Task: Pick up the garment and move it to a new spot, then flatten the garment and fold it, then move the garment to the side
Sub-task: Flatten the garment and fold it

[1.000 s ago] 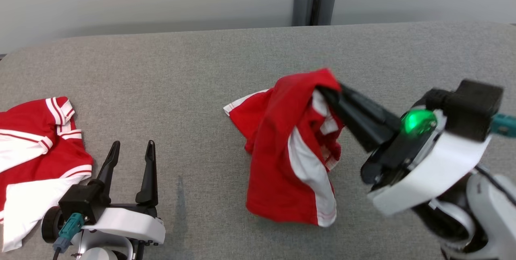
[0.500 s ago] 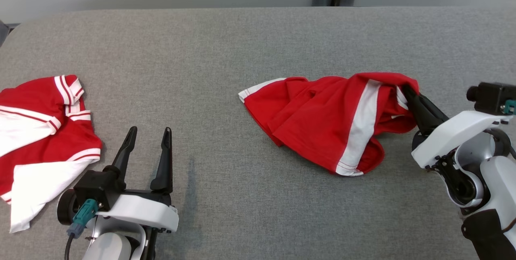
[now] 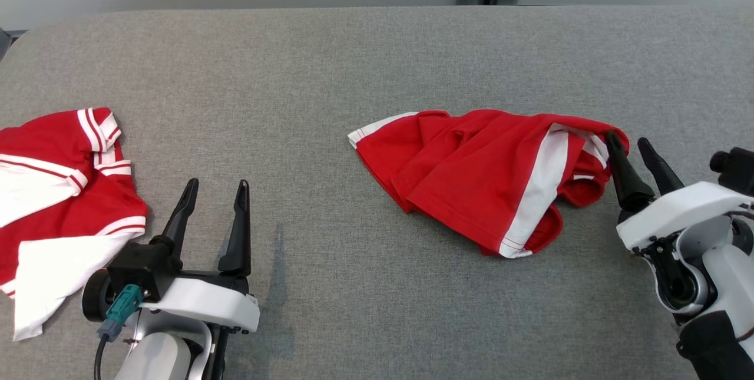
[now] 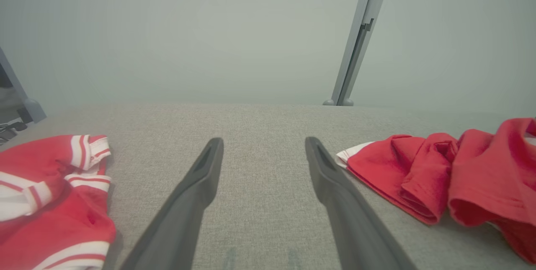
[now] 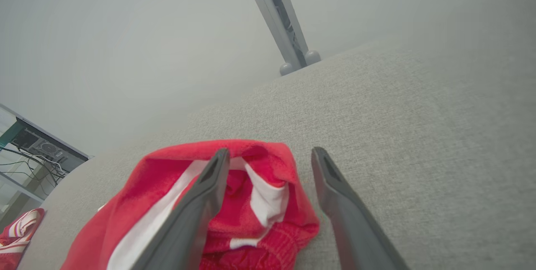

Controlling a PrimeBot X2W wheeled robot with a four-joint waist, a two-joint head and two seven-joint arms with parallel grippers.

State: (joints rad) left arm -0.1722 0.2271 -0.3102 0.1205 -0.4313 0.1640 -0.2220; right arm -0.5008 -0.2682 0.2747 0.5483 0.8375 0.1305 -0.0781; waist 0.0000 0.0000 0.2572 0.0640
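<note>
Nearest you, the left tool (image 3: 217,184) sits wide open and empty, well left of the garment (image 3: 471,179). A second shirt (image 3: 59,191) lies further left. The right tool (image 3: 625,139) was clamped on the garment's right end about two seconds ago. Now its jaws are parted there and the garment lies crumpled on the tabletop (image 3: 294,73). Your right wrist view adds that one finger (image 5: 197,203) crosses the bunched end and the other is over bare tabletop.

We see red shorts (image 3: 471,179) w/ white side stripe, crumpled & bunched, lying on grey table (image 3: 353,62), right of its ctr.
</note>
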